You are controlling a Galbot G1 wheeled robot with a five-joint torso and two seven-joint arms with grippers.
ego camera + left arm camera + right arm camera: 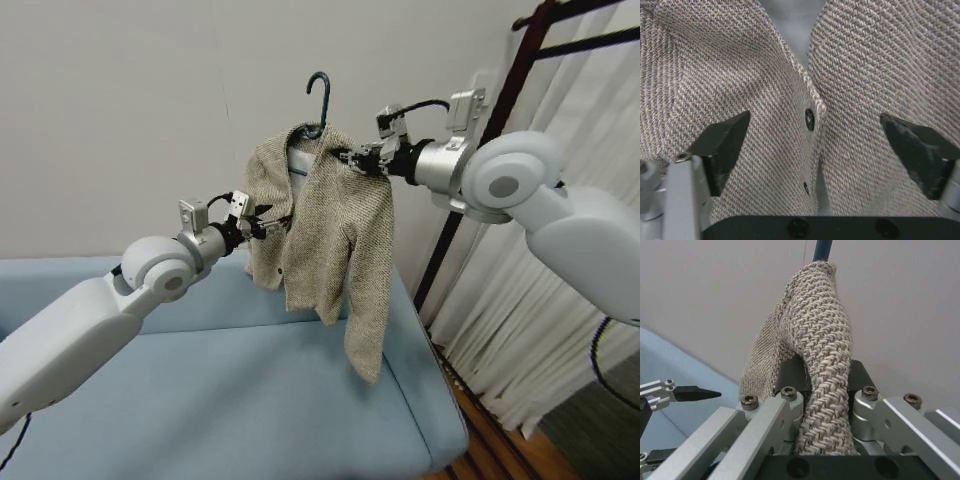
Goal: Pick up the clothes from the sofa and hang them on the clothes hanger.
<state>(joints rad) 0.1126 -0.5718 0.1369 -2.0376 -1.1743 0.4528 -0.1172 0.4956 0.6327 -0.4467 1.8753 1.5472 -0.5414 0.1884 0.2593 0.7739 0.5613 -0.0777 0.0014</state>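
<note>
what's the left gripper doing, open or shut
Open: left gripper fingertips spread wide before the cardigan, gripping nothing; right gripper clamps its shoulder.

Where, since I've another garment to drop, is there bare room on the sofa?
The sofa seat is bare across the width in view, out to its right end. It is crowded higher up, before the backrest: the cardigan on its hanger, pinched by the right tool, with the open left tool at its front.

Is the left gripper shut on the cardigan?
No, the left gripper stands open, fingers wide apart before the cardigan.
</note>
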